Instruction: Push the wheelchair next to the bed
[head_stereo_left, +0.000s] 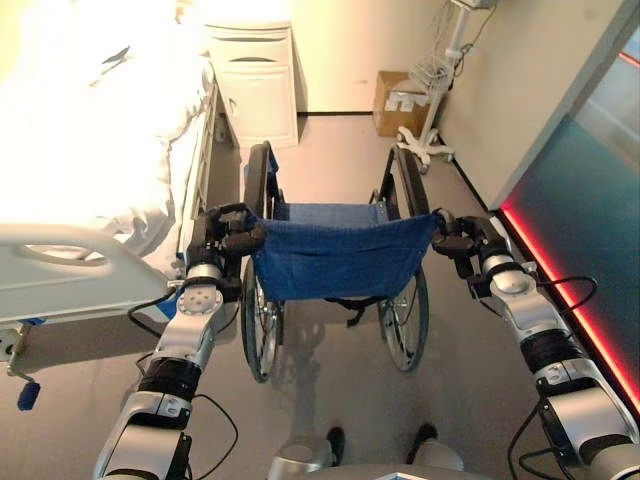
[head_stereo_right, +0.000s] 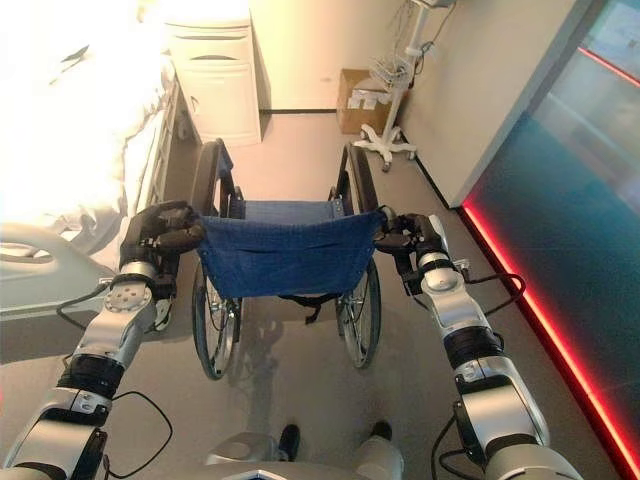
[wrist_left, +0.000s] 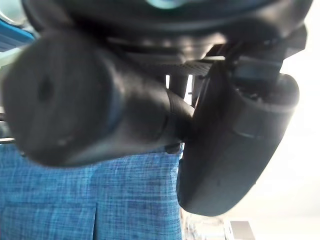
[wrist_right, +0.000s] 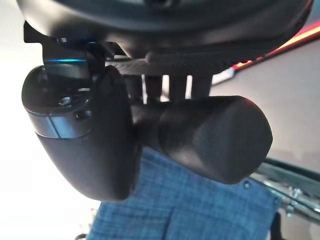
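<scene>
Both robot hands are curled round the wheelchair's (head_stereo_left: 335, 255) push handles — left robot hand (head_stereo_left: 222, 238), right robot hand (head_stereo_left: 462, 240) — to steer it evenly; it stands just beside the bed (head_stereo_left: 90, 170), near its foot.

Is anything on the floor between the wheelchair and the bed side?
Nothing visible. Both hands, left hand and right hand, grip the wheelchair handles. The floor ahead, beside the bed, looks bare up to the white cabinet; the box and wheeled stand sit off to the right.
</scene>
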